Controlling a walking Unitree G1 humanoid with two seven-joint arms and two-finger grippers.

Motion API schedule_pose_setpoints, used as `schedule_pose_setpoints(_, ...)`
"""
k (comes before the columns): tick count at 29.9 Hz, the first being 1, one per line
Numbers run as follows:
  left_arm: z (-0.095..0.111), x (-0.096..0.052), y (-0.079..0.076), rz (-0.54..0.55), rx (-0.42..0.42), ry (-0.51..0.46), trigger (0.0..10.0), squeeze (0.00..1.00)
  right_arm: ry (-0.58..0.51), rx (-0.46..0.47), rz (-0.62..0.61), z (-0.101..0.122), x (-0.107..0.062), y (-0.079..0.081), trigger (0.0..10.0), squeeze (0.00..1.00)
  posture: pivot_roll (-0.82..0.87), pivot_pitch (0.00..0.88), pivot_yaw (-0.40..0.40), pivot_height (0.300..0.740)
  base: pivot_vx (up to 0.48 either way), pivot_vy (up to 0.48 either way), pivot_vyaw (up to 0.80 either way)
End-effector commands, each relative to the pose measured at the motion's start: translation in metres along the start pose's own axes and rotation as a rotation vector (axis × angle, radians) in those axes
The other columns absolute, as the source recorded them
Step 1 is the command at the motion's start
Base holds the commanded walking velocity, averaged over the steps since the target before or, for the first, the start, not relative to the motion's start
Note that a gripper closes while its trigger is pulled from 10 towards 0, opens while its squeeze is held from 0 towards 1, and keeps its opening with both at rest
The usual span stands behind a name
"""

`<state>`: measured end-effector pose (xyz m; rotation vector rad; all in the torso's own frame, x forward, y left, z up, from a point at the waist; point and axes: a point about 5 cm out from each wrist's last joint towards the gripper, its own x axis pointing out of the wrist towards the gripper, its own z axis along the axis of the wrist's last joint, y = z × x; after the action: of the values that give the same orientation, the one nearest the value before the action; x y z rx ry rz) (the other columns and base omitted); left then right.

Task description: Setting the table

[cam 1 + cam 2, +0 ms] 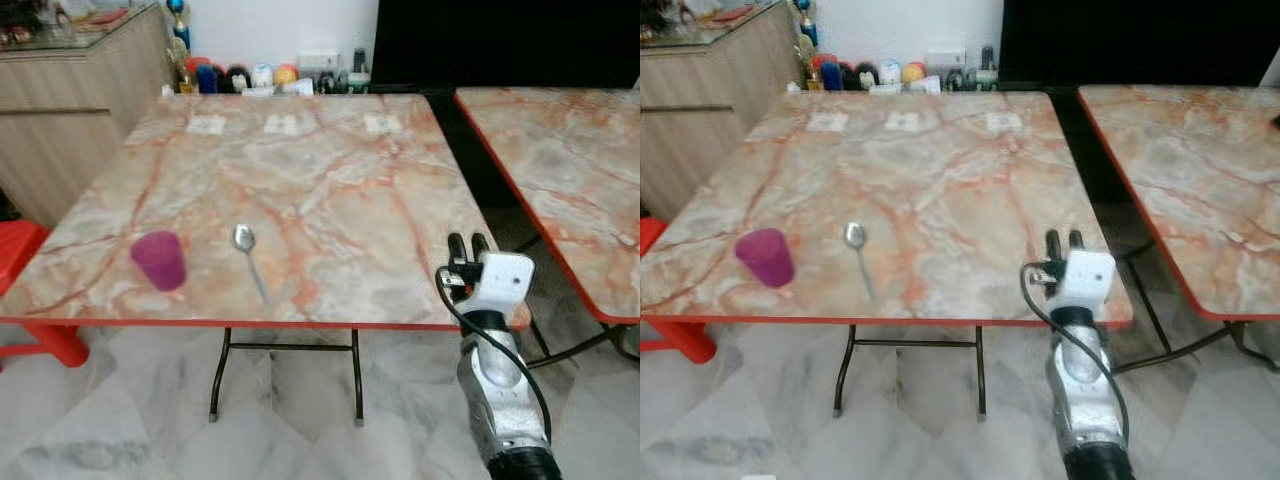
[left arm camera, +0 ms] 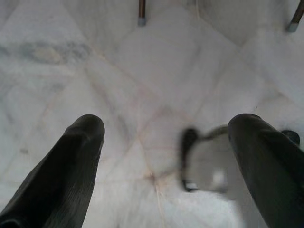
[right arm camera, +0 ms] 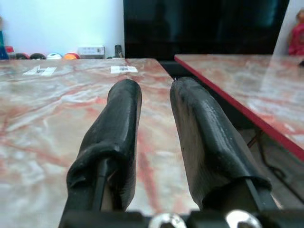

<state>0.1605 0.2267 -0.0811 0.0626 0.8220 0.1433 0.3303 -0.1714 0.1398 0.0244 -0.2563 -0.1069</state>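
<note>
1. A purple cup [image 1: 158, 260] is seen upright on the marble-patterned table [image 1: 330, 190], near its front edge
2. A metal spoon [image 1: 248, 256] is laid on the table just beside the cup, apart from it
3. The right gripper [image 1: 467, 243] is held over the table's front right corner, its fingers [image 3: 118, 137] narrowly parted and empty
4. The left gripper [image 2: 166, 156] is pointed at the marble floor [image 2: 156, 71] below the table, fingers spread wide, nothing held

my right arm [image 1: 500, 390]: silver shell | wrist: white block, looped black cable | my right gripper [image 1: 466, 244]: two long black fingers | screws at finger base
</note>
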Motion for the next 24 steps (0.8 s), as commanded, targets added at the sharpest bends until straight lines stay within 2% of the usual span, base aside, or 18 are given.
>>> schedule_pose_setpoints(1,-0.0046,-0.0021,0.0071,0.017,0.009,0.015,10.0,0.00,-0.014,0.017,0.022,0.0043,0.0022,0.0099,10.0,0.00,0.04,0.094,-0.029,0.740,0.000,0.480,0.00)
schedule_pose_setpoints(7,-0.0045,-0.0022,0.0072,0.017,0.009,0.012,10.0,0.00,-0.008,0.018,0.025,0.0035,0.0023,0.0120,10.0,0.00,0.04,0.097,-0.030,0.740,0.000,0.412,0.00)
schedule_pose_setpoints(24,0.0014,-0.0012,0.0060,0.006,0.016,-0.025,10.0,0.00,0.007,0.007,0.029,0.0006,0.0015,0.0130,10.0,0.00,0.04,0.101,-0.028,0.740,0.000,0.000,0.00)
